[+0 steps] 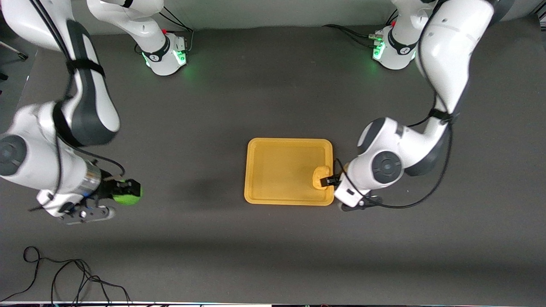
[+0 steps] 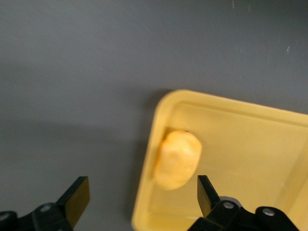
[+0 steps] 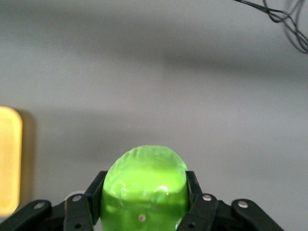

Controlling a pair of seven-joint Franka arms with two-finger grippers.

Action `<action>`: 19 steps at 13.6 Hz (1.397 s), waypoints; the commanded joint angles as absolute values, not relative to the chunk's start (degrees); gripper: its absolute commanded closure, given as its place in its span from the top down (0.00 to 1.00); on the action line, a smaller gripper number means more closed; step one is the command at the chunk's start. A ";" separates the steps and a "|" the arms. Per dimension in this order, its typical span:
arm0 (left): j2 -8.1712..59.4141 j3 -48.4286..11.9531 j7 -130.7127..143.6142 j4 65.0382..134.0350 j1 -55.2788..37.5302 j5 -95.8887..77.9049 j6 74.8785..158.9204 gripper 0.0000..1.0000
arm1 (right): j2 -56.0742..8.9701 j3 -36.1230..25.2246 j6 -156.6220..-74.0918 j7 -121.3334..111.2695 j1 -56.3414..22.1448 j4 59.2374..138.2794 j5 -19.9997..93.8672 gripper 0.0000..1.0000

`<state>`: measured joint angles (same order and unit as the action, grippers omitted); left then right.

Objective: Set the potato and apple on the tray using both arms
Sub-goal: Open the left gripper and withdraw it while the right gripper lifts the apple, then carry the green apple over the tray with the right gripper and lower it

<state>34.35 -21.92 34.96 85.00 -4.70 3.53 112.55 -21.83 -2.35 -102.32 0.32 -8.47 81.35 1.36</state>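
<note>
The yellowish-tan potato (image 1: pixel 319 175) (image 2: pixel 177 160) lies in the yellow-orange tray (image 1: pixel 277 170) (image 2: pixel 240 139), against the rim at the left arm's end. My left gripper (image 1: pixel 329 181) (image 2: pixel 142 185) hangs open just above it, one finger over the tray and the other outside the rim, touching nothing. My right gripper (image 1: pixel 128 190) (image 3: pixel 146 192) is shut on the bright green apple (image 1: pixel 126 198) (image 3: pixel 144 168), over bare table toward the right arm's end. The right wrist view shows one end of the tray (image 3: pixel 9 159).
Black cables (image 1: pixel 64 277) (image 3: pixel 284 24) lie loose on the dark table mat (image 1: pixel 273 98) near the front camera's edge, at the right arm's end. Both green-lit arm bases (image 1: pixel 170 55) (image 1: pixel 390 51) stand along the edge farthest from that camera.
</note>
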 commanded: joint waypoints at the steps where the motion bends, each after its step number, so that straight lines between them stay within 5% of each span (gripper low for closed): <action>1: 24.46 -21.80 25.71 87.62 0.25 5.26 105.15 0.99 | -17.50 -2.37 -97.13 1.13 -9.57 80.77 1.58 0.40; 4: 17.69 -21.88 13.75 89.02 6.31 6.33 100.46 1.00 | -16.17 -2.29 -95.98 11.02 -16.41 80.68 2.20 0.40; 8: 6.79 -21.97 -1.29 99.92 14.22 4.32 103.97 1.00 | -21.68 -2.37 -96.77 35.18 -32.48 75.53 2.02 0.40; 12: 6.86 -21.71 -1.23 99.31 15.55 3.43 105.29 1.00 | -32.67 -2.37 -96.85 50.60 -41.65 62.16 2.02 0.40; 19: 5.27 -21.71 -1.67 101.16 19.60 3.34 106.53 1.00 | -47.09 -2.46 -110.54 55.63 -47.20 61.52 -1.04 0.40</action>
